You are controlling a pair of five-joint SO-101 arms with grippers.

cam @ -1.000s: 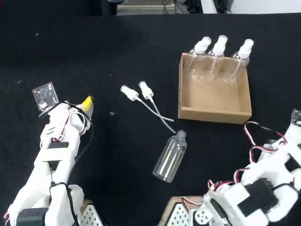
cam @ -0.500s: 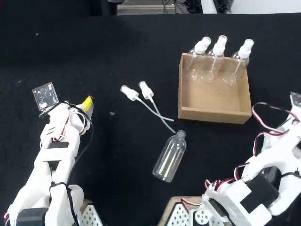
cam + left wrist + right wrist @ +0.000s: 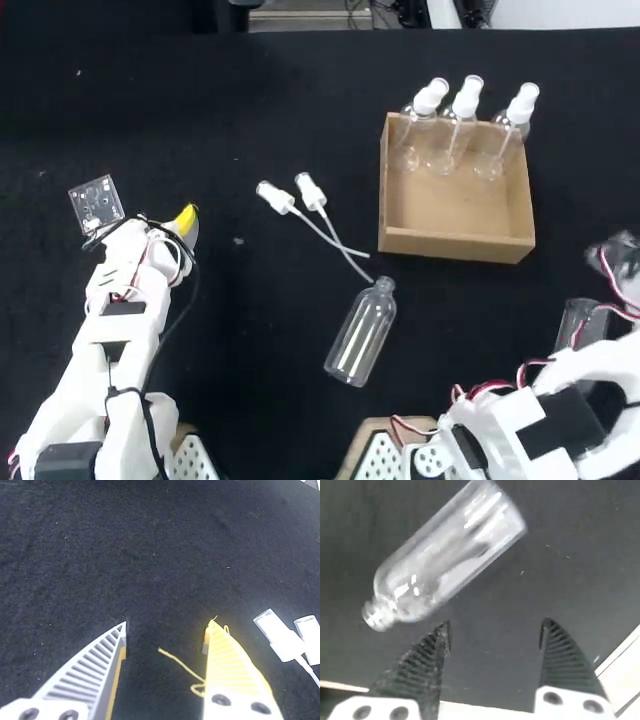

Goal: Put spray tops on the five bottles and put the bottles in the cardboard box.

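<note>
Left gripper (image 3: 166,625): released, jaws spread, nothing between them. It hovers over the black table (image 3: 250,90) on the left side. One finger is yellow (image 3: 227,660), the other grey-white (image 3: 95,672), and a loose yellow thread (image 3: 177,664) trails off the yellow one.

Two tops lie loose mid-table, side by side and to the right of my left gripper, apart from it: left spray top (image 3: 275,197) and right spray top (image 3: 312,190). Their thin tubes run toward the near right.

Middle bottle (image 3: 362,332): on its side mid-table, no top on, neck pointing far. The neck sits just beside the tube ends; can't tell if they touch. It's near-left of the cardboard box (image 3: 455,243).

The box is right of centre. Three capped bottles (image 3: 455,125) are inside, in a row against its far wall, spray heads poking above the rim. Can't tell if they stand straight or lean.

Right gripper (image 3: 496,624): also released, black fingers (image 3: 425,660) apart, gripping nothing. The right bottle (image 3: 445,560) lies on its side on the table just past my fingertips, outside the jaws. Its bare threaded neck is close to one fingertip. From above, that bottle is at the right edge of the table, on the near side of the box, partly hidden by my right arm (image 3: 540,440).

Count: three bottles topped and boxed, two uncapped on the table.
</note>
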